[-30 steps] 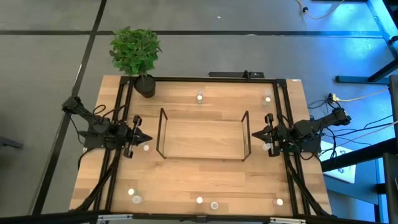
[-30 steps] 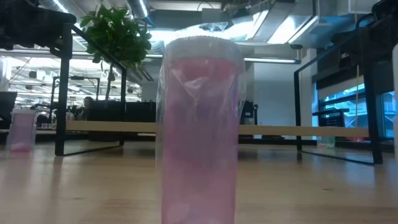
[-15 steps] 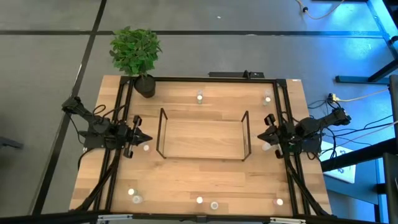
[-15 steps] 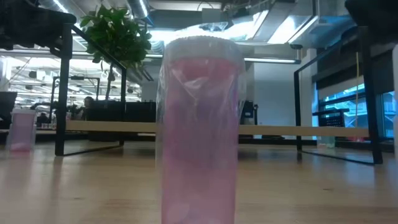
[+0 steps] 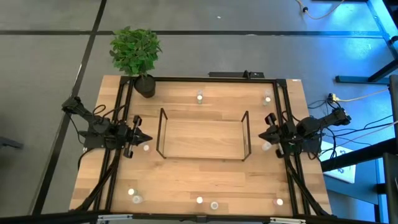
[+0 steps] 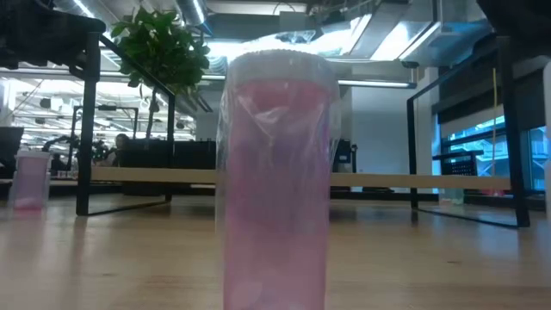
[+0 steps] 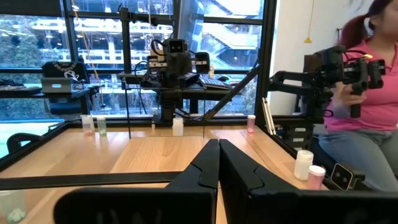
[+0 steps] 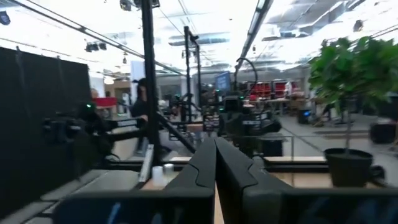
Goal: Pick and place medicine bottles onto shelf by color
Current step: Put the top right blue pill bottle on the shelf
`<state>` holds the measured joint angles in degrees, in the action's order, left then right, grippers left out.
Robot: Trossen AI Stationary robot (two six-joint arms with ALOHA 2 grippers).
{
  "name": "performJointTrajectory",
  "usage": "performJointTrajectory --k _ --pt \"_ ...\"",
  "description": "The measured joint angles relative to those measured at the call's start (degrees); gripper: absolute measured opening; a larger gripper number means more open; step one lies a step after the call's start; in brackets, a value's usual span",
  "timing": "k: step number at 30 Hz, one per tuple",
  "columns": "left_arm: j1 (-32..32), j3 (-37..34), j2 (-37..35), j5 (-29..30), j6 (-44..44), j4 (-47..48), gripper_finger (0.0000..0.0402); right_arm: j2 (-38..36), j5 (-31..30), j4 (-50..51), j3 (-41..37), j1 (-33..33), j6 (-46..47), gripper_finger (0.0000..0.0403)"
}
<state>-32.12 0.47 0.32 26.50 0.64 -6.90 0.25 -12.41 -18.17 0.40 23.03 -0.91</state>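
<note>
- Both sets of jaws are pressed together with nothing between them: the left gripper [image 5: 144, 138] sits just outside the left end of the shelf [image 5: 202, 139], the right gripper [image 5: 261, 134] just outside its right end, each pointing inward at the rack.
- Left wrist view shows the left gripper [image 7: 218, 163] with its two dark fingers [image 7: 200, 167] meeting in a line down the middle; the right wrist view shows the right gripper [image 8: 215, 163] closed the same way.
- Just beside the left jaws, on the near side, a pale bottle [image 5: 147, 148] stands on the table [image 5: 205, 177].
- Just beside the right jaws stands another pale bottle [image 5: 266, 147], touching neither finger as far as can be told.
- Between the two sets of jaws the shelf holds no bottles; only its light wooden base and thin black rods show.
- Farther from the jaws, along the table's far edge, stand three more bottles [image 5: 199, 97], one near the middle and two toward the right corner.
- Along the near edge, well apart from both jaws, a row of bottles [image 5: 199, 200] stands in small groups at left, centre and right.
- One pink bottle [image 6: 277, 181] fills the middle of the low view, upright with a whitish top; a second pink one [image 6: 30, 179] stands off to its side.
- Beyond the left jaws, at the table's far left corner, a potted plant [image 5: 136, 55] stands.
- Past the table, a person [image 7: 367, 93] in pink holds a dark device.
</note>
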Motion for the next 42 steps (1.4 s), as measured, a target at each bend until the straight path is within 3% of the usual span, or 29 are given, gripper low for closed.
performJointTrajectory --k 11,18,25,29,32,37,42 --pt "0.01 0.00 -0.02 0.00 0.00 0.00 0.0000 0.07 -3.78 5.59 0.00 -0.04 -7.04 0.0001" --pt "0.02 -0.01 -0.02 0.00 0.00 0.00 0.0000 0.45 -14.95 13.52 0.00 -0.08 -8.68 0.0001" --pt "0.01 -0.01 -0.01 0.00 0.00 0.00 0.0000 0.81 -14.13 8.07 0.00 -1.33 -10.00 0.0000" --pt "0.01 -0.01 0.00 0.00 -0.01 0.00 0.0000 0.81 -7.06 3.33 0.00 -1.88 -10.05 0.0000" --pt "0.01 -0.01 -0.02 0.00 0.00 0.00 0.0000 0.88 -5.12 2.77 0.95 -1.92 -11.53 0.0000" --pt "0.02 0.00 -0.02 0.00 0.00 0.00 0.0000 3.72 -5.00 8.73 8.99 -1.92 -11.64 0.0000" --pt "0.01 -0.02 -0.01 0.00 0.00 0.00 0.0000 11.26 -5.10 18.72 20.60 -1.92 -10.27 0.0000"
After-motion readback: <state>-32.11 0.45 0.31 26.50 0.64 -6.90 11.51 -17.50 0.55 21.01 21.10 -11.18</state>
